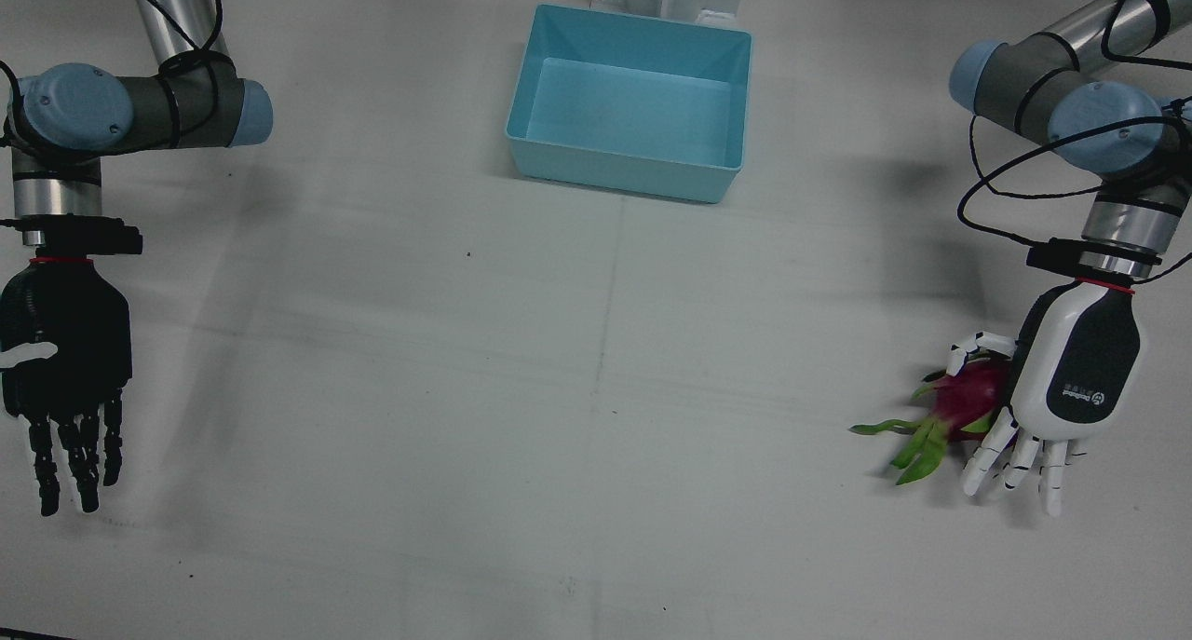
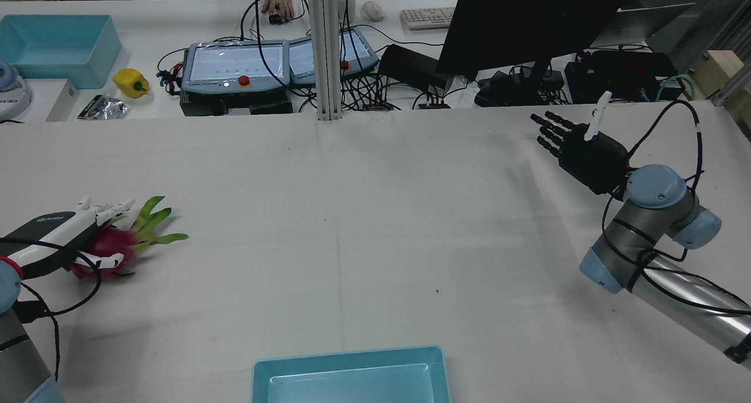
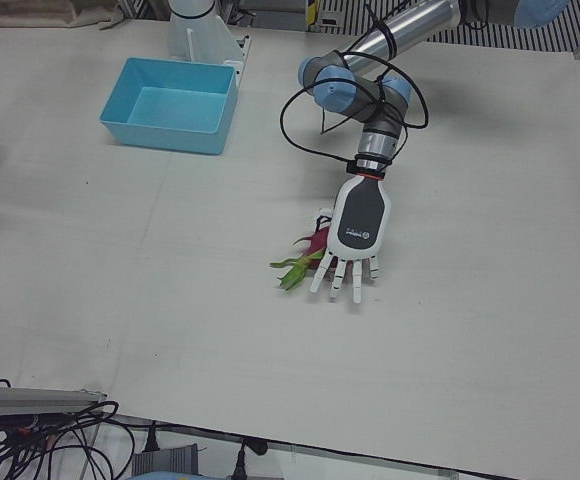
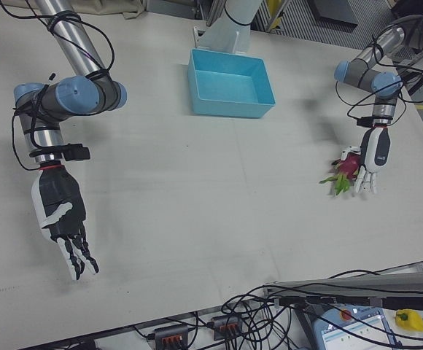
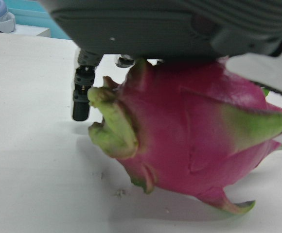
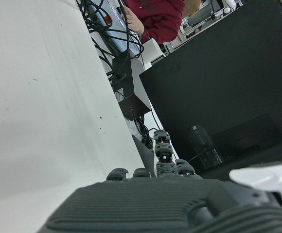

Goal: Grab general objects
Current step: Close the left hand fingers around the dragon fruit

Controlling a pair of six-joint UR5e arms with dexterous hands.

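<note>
Front view: dragon fruit [image 1: 964, 400] lies on the tabletop [image 1: 596, 388] at 4 o'clock, under the left hand [image 1: 1071, 379], fingers [image 1: 1015, 458] spread, not closed. Firm, smooth, probably heavyish (leafy scales flimsy); wrap the body.

- The white left hand [image 2: 64, 230] lies palm-down over a pink dragon fruit [image 2: 108, 244] at the left edge of the worktop [image 2: 364, 215], its fingers [image 2: 105, 210] stretched over the top of the fruit.
- The fruit's green leaf tips [image 2: 155, 221] stick out past the fingers, pointing away from the arm.
- The black right hand [image 2: 581, 148] hangs above the far right of the worktop, fingers spread and holding nothing.
- A light-blue bin [image 2: 352, 376] sits at the near edge, cut off by the frame.
- Behind the worktop, a second desk carries another blue bin [image 2: 56, 48], a yellow pepper [image 2: 131, 81], two teach pendants [image 2: 234, 65] and a dark monitor [image 2: 528, 21].
</note>
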